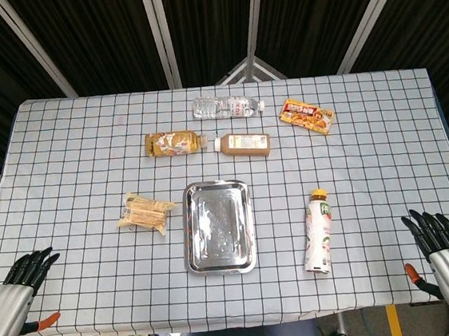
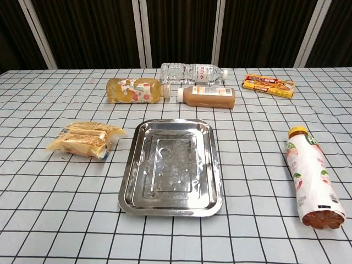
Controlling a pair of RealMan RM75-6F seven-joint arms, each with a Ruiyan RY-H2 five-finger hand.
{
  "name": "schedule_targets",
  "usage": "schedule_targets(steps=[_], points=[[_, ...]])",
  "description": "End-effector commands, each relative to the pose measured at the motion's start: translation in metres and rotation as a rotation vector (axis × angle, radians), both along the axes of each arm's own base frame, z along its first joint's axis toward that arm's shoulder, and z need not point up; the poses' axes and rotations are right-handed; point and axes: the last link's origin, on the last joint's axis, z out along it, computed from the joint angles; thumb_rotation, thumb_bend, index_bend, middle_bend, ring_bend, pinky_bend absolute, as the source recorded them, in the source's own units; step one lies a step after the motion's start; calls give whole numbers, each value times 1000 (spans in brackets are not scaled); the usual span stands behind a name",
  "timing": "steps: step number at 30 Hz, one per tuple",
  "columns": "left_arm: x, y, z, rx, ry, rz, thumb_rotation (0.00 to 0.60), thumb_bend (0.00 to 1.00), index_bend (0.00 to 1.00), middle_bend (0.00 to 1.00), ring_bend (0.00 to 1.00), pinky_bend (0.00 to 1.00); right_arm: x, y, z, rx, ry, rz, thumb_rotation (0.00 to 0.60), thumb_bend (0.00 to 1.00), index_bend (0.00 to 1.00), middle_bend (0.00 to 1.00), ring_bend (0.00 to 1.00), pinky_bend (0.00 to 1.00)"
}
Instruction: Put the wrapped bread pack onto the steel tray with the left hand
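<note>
1. While both arms sit at the near bench edge, the left robot hand [image 1: 16,290] is released, fingers spread, holding nothing, at 7 o'clock of the bench [image 1: 70,152].
2. Right robot hand [image 1: 443,248] also released, fingers apart, at 5 o'clock; neither hand shows in the chest view.
3. Bread pack [image 1: 144,212] lies flat on the checked cloth, just beside the tray [image 1: 222,261] at its 9 o'clock, not touching it.
4. Tray is bare steel, roughly mid-bench.
5. Peach drink bottle [image 1: 320,232] lies on its side at 3 o'clock of the tray, cap pointing away.
6. Yellow juice bottle [image 1: 175,143] and brown drink bottle [image 1: 242,144] lie at 12 o'clock of the tray, caps near each other.
7. Water bottle [image 1: 228,107] lies behind those; snack box [image 1: 308,115] at 1 o'clock.
</note>
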Motion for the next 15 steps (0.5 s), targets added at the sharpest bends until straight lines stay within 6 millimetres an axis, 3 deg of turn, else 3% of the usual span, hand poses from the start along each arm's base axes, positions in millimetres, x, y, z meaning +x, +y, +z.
schedule_targets(steps=[1, 5, 8, 15], points=[[0, 0, -2, -5, 6, -1, 600, 97, 0, 0, 0, 37, -1, 1, 1, 0, -4, -6, 600, 417, 0, 0, 0, 0], [2, 5, -10, -7, 23, -5, 600, 96, 0, 0, 0, 37, -1, 1, 3, 4, -21, -6, 600, 416, 0, 0, 0, 0], [8, 21, -25, -17, 23, -27, 600, 96, 0, 0, 0, 37, -3, -1, 8, -4, -39, -11, 600, 416, 0, 0, 0, 0], [39, 88, -80, -5, 37, -73, 600, 138, 0, 0, 0, 37, -13, -19, 11, 10, -68, -51, 600, 417, 0, 0, 0, 0]])
